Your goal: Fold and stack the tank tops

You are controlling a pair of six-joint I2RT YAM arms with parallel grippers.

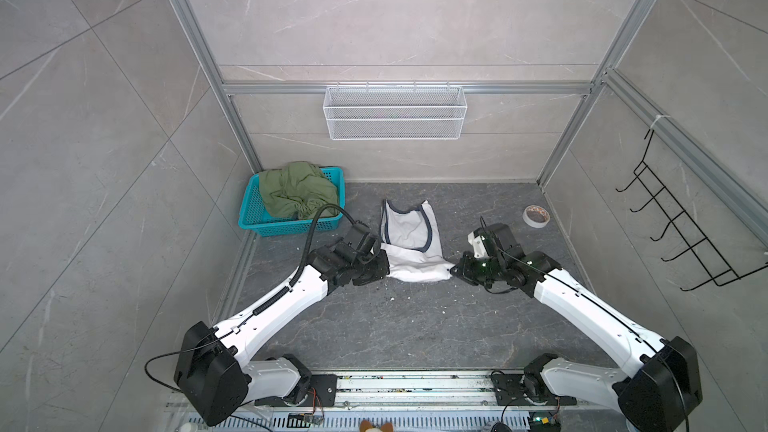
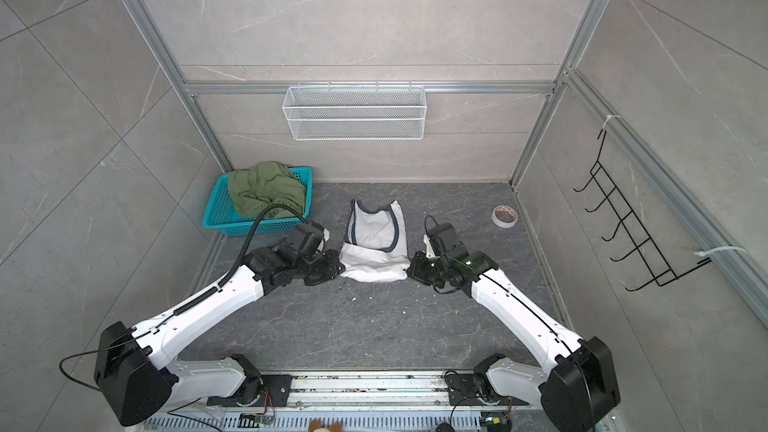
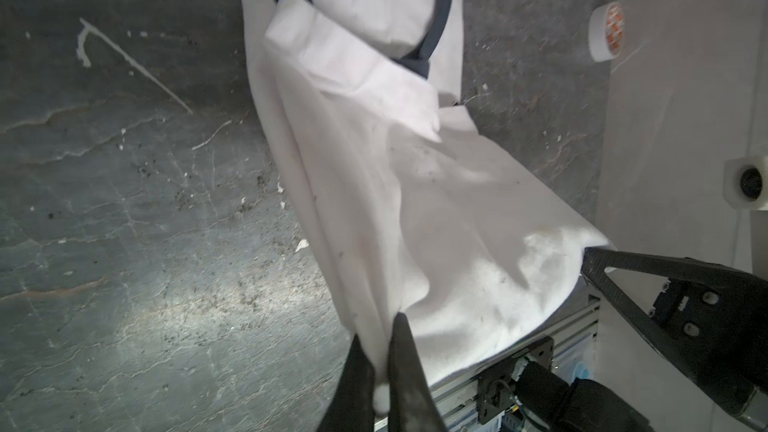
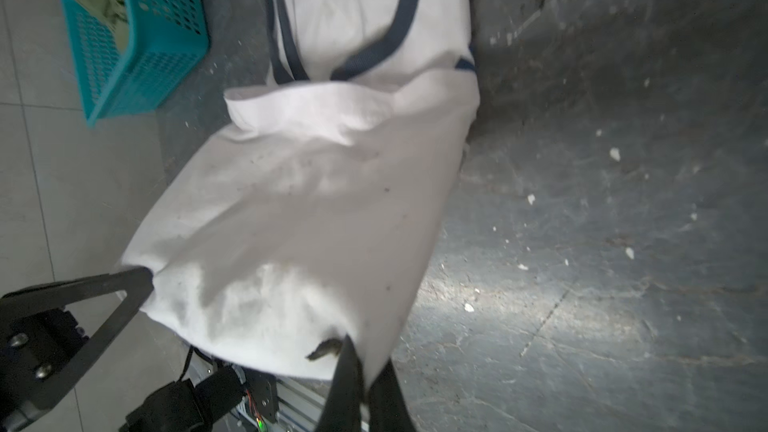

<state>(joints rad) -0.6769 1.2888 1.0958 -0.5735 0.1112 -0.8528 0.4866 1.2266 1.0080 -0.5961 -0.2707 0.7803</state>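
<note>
A white tank top (image 1: 409,238) with dark trim lies mid-table on the dark table (image 1: 415,326). The left hand (image 1: 385,264) is clamped on its near left corner and the right hand (image 1: 454,273) on its near right corner. At the back left, a teal basket (image 1: 286,228) holds the crumpled olive green tank top (image 1: 297,193), which bulges above its rim.
</note>
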